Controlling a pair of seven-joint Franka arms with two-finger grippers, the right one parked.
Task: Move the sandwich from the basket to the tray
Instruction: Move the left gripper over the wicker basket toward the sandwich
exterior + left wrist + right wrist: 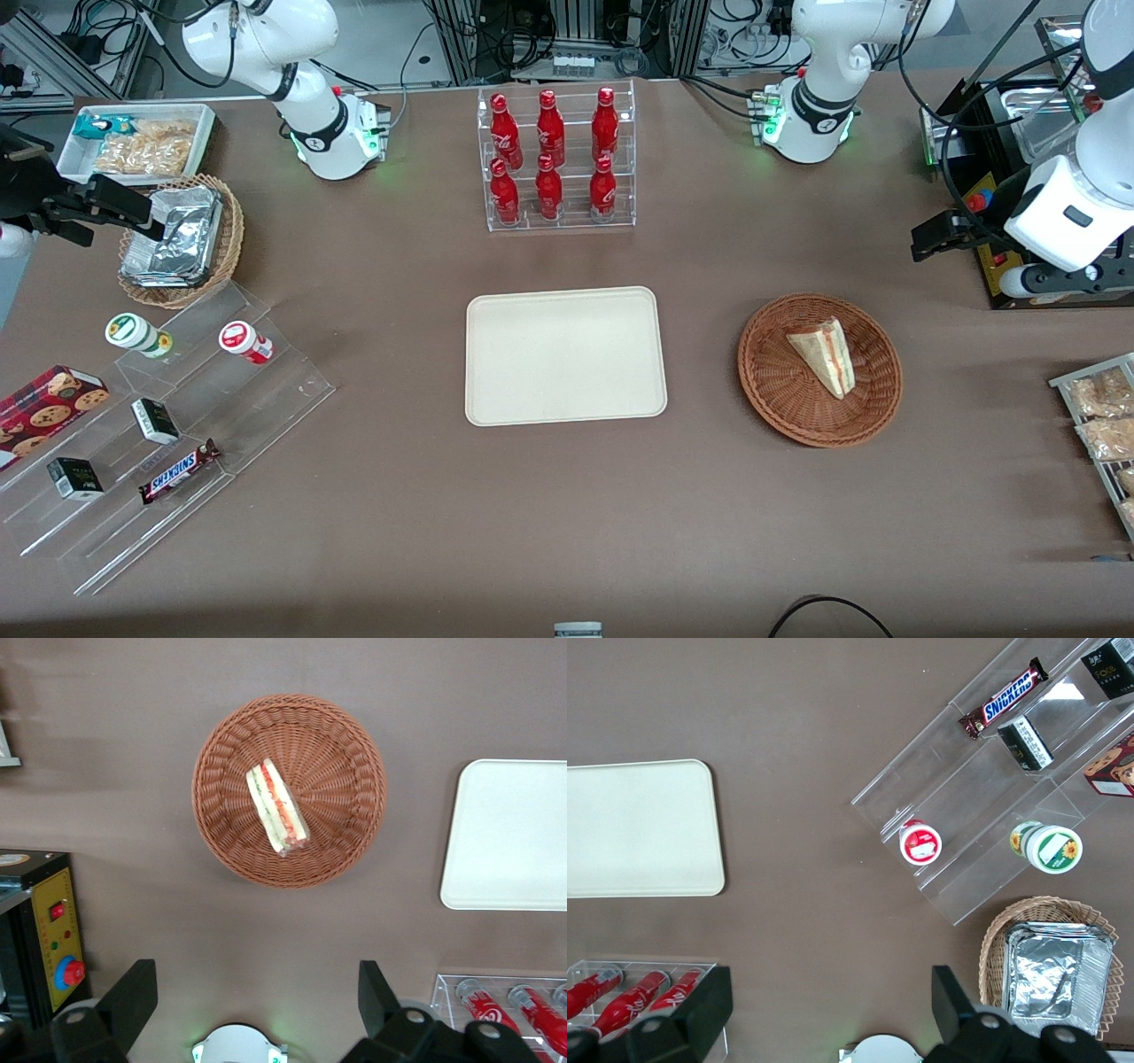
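The sandwich (824, 354), a pale triangular wedge with red and green layers, lies in the round reddish-brown wicker basket (780, 390) on the brown table. The cream tray (565, 354) lies flat beside the basket, toward the parked arm's end, with nothing on it. My left gripper (935, 237) hangs well above the table, farther from the front camera than the basket and toward the working arm's end. Its fingers are open and hold nothing. The left wrist view shows the gripper (255, 997), the sandwich (278, 807), the basket (354, 842) and part of the tray (509, 837).
A clear rack of red bottles (556, 159) stands farther from the front camera than the tray. A black control box (992, 213) sits by the gripper. Snack packs on a rack (1103, 425) lie at the working arm's end. A stepped acrylic display (177, 416) and a foil-pack basket (182, 239) are at the parked arm's end.
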